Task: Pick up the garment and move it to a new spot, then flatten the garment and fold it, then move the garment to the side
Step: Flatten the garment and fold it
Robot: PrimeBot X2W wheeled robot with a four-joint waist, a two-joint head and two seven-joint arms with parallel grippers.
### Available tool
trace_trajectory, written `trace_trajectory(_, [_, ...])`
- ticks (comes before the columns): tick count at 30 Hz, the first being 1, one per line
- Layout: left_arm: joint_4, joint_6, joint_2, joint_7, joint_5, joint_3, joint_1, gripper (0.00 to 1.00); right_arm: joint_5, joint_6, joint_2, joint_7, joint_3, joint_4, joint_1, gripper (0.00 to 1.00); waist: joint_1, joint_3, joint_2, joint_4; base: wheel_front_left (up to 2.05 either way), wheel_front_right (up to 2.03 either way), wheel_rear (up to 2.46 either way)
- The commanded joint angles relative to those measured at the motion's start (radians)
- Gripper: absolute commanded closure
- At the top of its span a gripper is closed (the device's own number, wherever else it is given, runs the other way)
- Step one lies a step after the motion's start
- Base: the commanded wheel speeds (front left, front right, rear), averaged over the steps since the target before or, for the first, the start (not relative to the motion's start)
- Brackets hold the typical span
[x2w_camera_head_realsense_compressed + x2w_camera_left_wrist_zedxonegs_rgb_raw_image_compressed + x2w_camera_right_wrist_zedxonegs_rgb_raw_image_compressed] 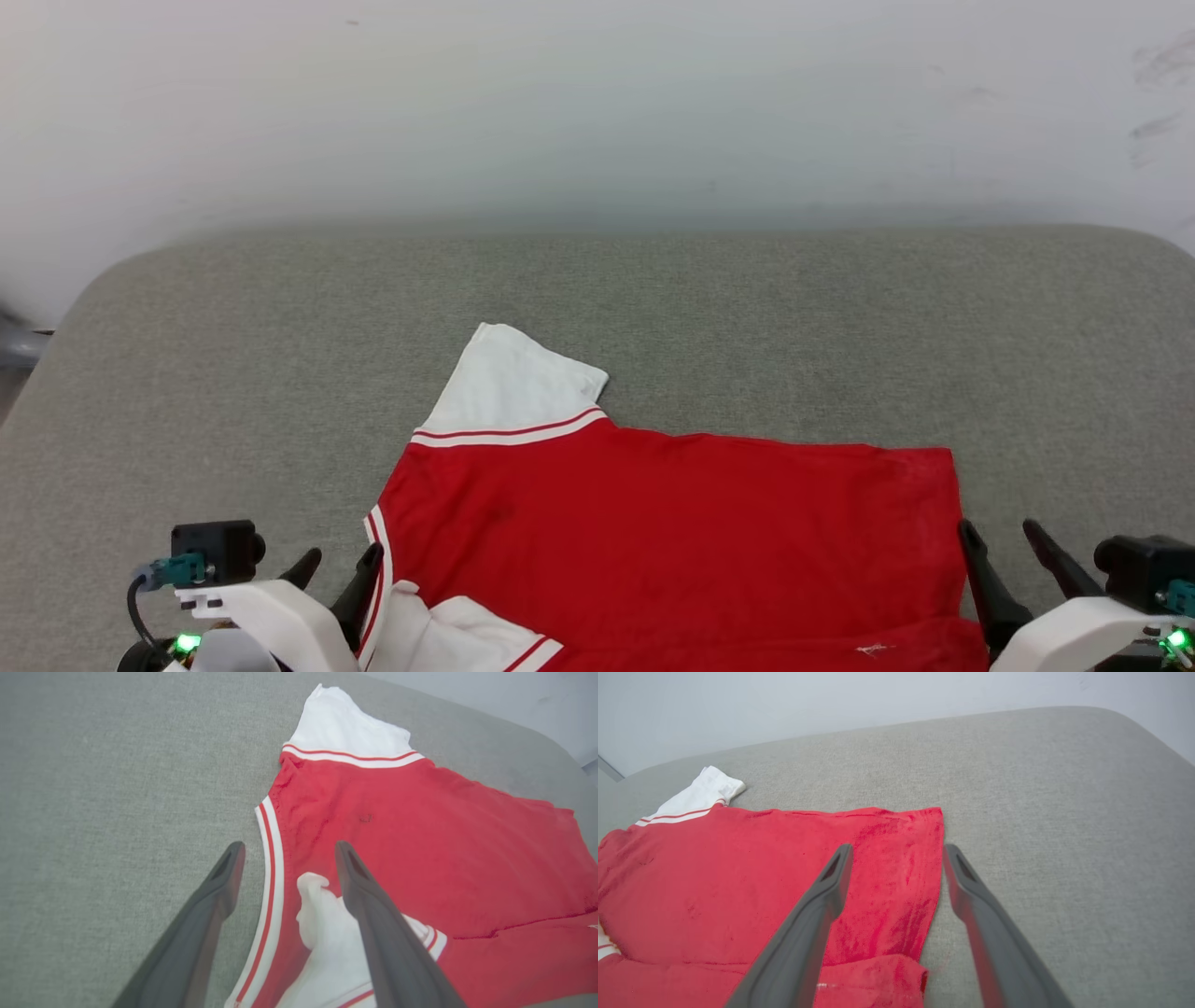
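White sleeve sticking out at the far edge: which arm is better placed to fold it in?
Probably the left. The sleeve lies at the left end of the shirt, where the left claw hovers open; the right claw stands open at the hem end, across the whole shirt.

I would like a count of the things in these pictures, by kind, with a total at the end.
Shirt: 1
Hands: 2, the left hand and the right hand
Grey pad: 1
Total: 4
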Motion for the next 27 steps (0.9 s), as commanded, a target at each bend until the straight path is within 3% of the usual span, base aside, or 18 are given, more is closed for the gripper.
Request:
trace_trajectory(1, [0.0,-0.004,-0.009,-0.008,0.0,0.002,-0.011,0.0,-0.008,-0.001,0.009,-0.014,-0.001,-0.006,-0.013,0.0,0.0001,0.004,0.0,-0.006,0.0,0.0,0.0])
trace_trajectory(5, [0.001,-0.005,-0.007,-0.066,0.037,0.017,-0.069,0.0,-0.057,-0.001,0.026,-0.091,-0.018,-0.038,-0.054,0.0,0.0001,0.034,0.0,-0.03,0.0,0.0,0.0])
trace_trajectory(16, [0.093,-0.061,-0.018,-0.107,0.075,0.031,-0.341,0.0,-0.111,-0.001,0.056,-0.138,0.013,-0.163,-0.163,0.0,0.0001,0.23,0.0,-0.098,0.0,0.0,0.0])
trace_trajectory(19, [0.145,-0.098,-0.012,-0.062,0.072,0.014,-0.434,0.0,-0.116,-0.001,0.063,-0.139,0.031,-0.186,-0.19,0.0,0.0001,0.283,0.0,-0.118,0.0,0.0,0.0])
trace_trajectory(23, [0.224,-0.165,0.004,0.071,0.027,-0.01,-0.558,0.0,-0.107,-0.001,0.069,-0.142,0.053,-0.188,-0.219,0.0,0.0001,0.331,0.0,-0.147,0.0,0.0,0.0])
trace_trajectory(27, [0.309,-0.198,0.029,0.21,-0.001,-0.027,-0.667,0.0,-0.091,-0.001,0.075,-0.151,0.07,-0.173,-0.237,0.0,0.0001,0.368,0.0,-0.176,0.0,0.0,0.0])
